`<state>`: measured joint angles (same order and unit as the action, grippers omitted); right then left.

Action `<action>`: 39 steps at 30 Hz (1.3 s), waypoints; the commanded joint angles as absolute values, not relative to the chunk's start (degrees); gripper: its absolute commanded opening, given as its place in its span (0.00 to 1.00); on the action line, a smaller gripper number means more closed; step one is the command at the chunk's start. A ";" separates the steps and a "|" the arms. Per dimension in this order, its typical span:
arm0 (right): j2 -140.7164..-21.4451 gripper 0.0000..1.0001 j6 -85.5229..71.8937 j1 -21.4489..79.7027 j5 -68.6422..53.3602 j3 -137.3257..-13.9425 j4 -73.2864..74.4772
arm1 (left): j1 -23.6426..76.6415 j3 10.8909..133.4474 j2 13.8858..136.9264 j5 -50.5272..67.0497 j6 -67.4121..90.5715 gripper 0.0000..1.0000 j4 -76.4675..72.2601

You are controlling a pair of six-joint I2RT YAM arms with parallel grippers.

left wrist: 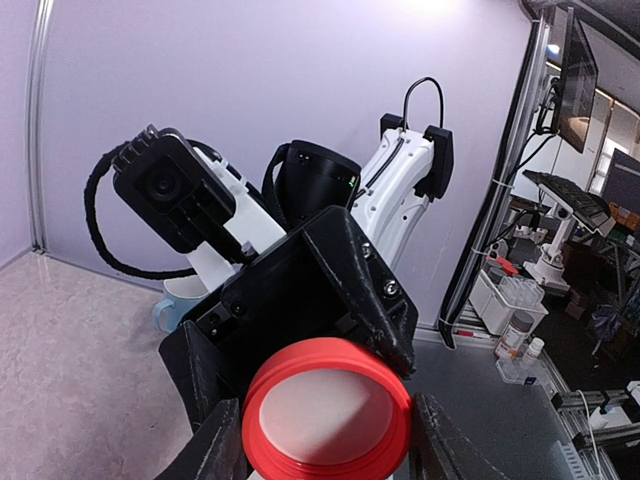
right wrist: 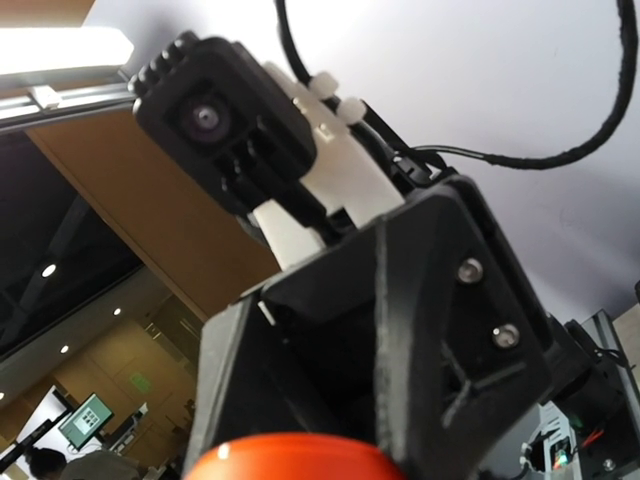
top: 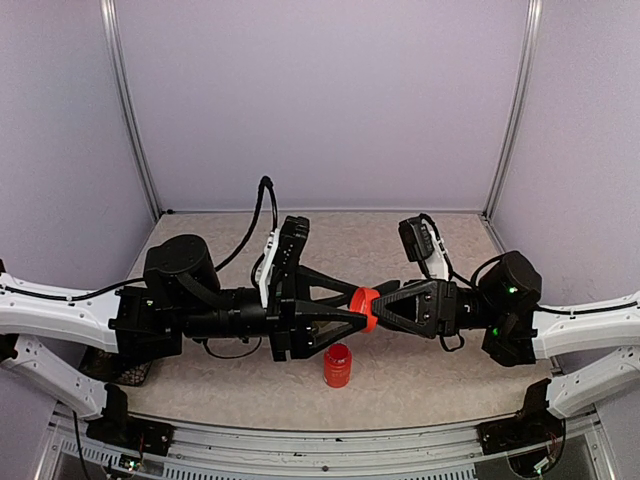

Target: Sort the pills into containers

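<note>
A red screw cap (top: 364, 308) with a white lining (left wrist: 325, 410) hangs in mid-air between the two arms. My left gripper (top: 357, 309) is shut on it, one finger at each side of its rim. My right gripper (top: 376, 307) faces it from the other side with its jaws around the cap. One of its fingers (left wrist: 390, 320) touches the cap's upper right edge; I cannot make out whether the other presses on it. In the right wrist view only the cap's top (right wrist: 290, 462) shows at the bottom edge. The pills are out of view.
A small red bottle (top: 338, 365) without its cap stands on the table just below the grippers, near the front edge. A pale blue mug (left wrist: 180, 300) stands behind the right arm in the left wrist view. Purple walls close in the table on three sides.
</note>
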<state>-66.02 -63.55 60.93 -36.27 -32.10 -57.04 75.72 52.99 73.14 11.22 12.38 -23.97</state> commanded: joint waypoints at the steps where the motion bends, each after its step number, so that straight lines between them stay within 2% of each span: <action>1: -66.38 0.64 -63.80 60.48 -36.82 -33.54 -58.64 | 76.19 54.34 73.30 10.27 11.17 0.42 -25.76; 6: -66.87 0.49 -64.53 60.47 -37.33 -33.20 -59.91 | 76.27 53.56 72.76 9.27 10.91 0.44 -26.29; 8: -66.97 0.47 -64.66 60.48 -37.37 -33.15 -59.94 | 76.26 53.33 72.64 9.12 10.92 0.51 -26.29; 11: -66.57 0.45 -64.45 60.47 -37.14 -33.08 -59.57 | 76.36 53.01 72.41 8.76 10.89 0.54 -26.37; 18: -66.13 0.48 -64.29 60.47 -36.47 -33.07 -59.46 | 76.34 52.47 72.24 8.55 10.99 0.56 -27.03; 21: -66.23 0.48 -64.50 60.46 -36.56 -33.06 -59.84 | 76.30 52.35 72.02 8.59 10.98 0.69 -26.99; 23: -65.82 0.47 -63.99 60.44 -36.56 -33.11 -59.12 | 76.32 52.27 71.66 8.42 11.13 0.97 -26.85; 25: -65.05 0.47 -61.98 60.36 -36.79 -33.58 -56.55 | 76.45 51.85 70.77 7.68 11.25 0.99 -26.52; 29: -61.81 0.47 -55.87 59.20 -38.44 -35.03 -47.21 | 76.39 48.80 66.54 3.07 11.44 0.99 -25.23; 34: -56.49 0.47 -40.68 54.98 -38.26 -40.81 -18.54 | 76.39 39.12 60.90 -6.80 13.92 0.99 -24.12; 39: -58.88 0.47 -23.95 53.34 -31.81 -51.06 8.32 | 76.49 30.43 60.99 -12.04 16.43 0.99 -23.77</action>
